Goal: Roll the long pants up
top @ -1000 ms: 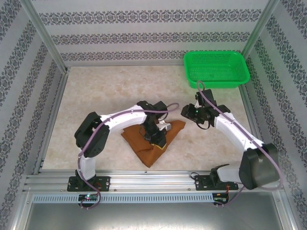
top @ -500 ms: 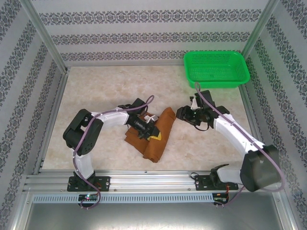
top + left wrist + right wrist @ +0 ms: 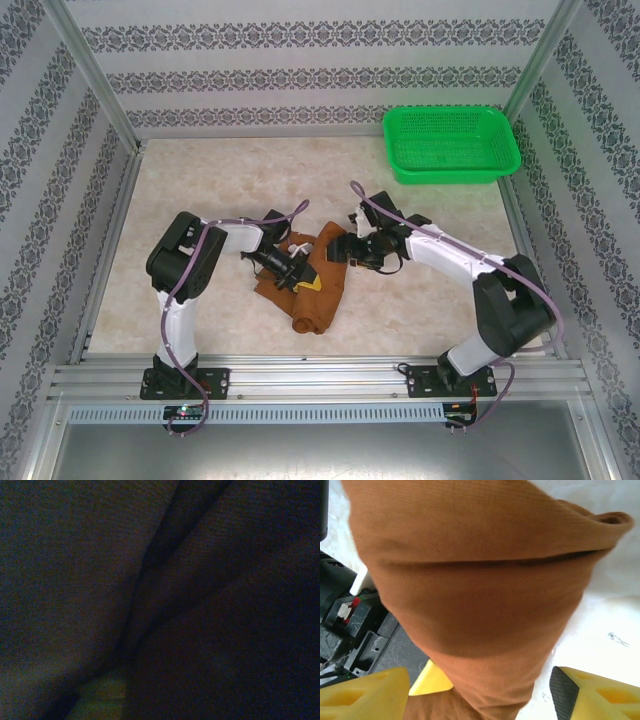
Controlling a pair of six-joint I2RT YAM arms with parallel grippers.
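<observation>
Two arms are meeting over the long pants (image 3: 322, 300), which are lying as a bunched brown heap on the table (image 3: 200, 190), near the middle and a little toward the near edge.

Left gripper (image 3: 300, 275) is reaching in from the left and pressing low into the heap, with cloth lying over part of it. A small yellow tip is showing at the fabric. The left wrist view is reading very dark: folds of the pants (image 3: 75, 580) are lying right against the lens, with one deep crease running diagonally. I cannot tell how the jaws are standing here.

Right gripper (image 3: 345, 250) is coming in from the right, hovering just over the far, upper side of the heap. In the right wrist view a thick rolled fold of the pants (image 3: 470, 580) is passing between the yellow fingers (image 3: 365, 695) of the right gripper (image 3: 480, 692). The jaws are standing wide apart above the fold, and a thin strip of pale table is showing between the cloth and the right-hand pad, so they are not pinching it.

Green basket (image 3: 452, 146) is sitting at the far right corner, well apart from the pants.
</observation>
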